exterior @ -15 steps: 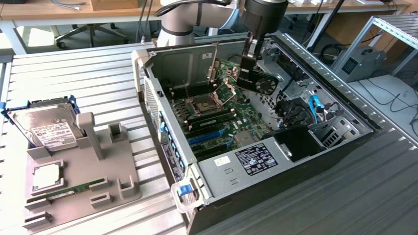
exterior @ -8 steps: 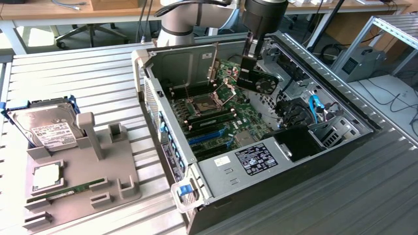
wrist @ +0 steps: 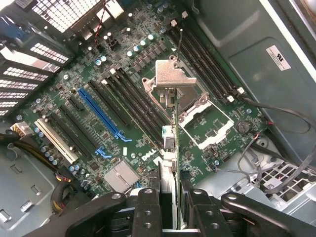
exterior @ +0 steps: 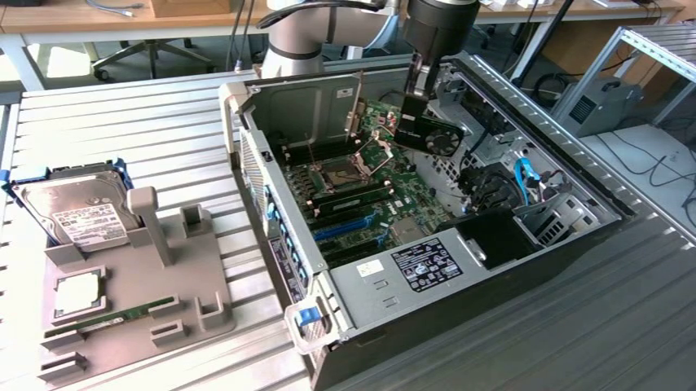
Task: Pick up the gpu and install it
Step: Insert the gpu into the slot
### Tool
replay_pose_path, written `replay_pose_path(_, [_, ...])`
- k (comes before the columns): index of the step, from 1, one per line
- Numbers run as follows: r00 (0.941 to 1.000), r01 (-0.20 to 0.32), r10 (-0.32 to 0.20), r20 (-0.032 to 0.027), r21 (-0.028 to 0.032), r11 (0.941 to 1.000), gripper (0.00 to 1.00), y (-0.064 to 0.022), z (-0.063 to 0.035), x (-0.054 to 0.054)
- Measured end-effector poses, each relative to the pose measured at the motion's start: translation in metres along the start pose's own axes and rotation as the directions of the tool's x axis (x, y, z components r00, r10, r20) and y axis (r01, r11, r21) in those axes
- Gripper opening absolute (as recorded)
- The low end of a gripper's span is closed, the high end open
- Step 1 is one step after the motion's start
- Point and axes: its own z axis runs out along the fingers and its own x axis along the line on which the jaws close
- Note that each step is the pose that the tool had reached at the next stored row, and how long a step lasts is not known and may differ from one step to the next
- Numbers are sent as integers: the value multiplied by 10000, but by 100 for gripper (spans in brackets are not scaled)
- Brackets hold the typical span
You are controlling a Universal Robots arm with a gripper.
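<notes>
My gripper (exterior: 416, 99) hangs inside the open computer case (exterior: 277, 220), shut on the gpu (exterior: 426, 130). The card is held upright above the motherboard (exterior: 376, 191), and its black cooler fan faces the exterior camera. In the wrist view the gpu (wrist: 170, 143) appears edge-on between the black fingers (wrist: 148, 210), with its silver end bracket (wrist: 170, 74) pointing down toward the board. It hovers over the area between the memory slots and the open processor socket (wrist: 205, 121). The blue expansion slot (wrist: 98, 112) and the white one (wrist: 54, 140) lie off to one side and hold nothing.
On the exterior view's left, a grey fixture (exterior: 163, 318) holds a silver hard drive (exterior: 74, 213), a silver square chip (exterior: 77, 293) and a green memory stick (exterior: 120, 314). Drive cages and blue cables (exterior: 527, 183) crowd the case's right side. The arm's base (exterior: 293, 37) stands behind the case.
</notes>
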Motion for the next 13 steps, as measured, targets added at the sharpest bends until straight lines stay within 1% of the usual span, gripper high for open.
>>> replay_pose_path(13, [9994,334,-334,11,-10,9994,27,0,0,0])
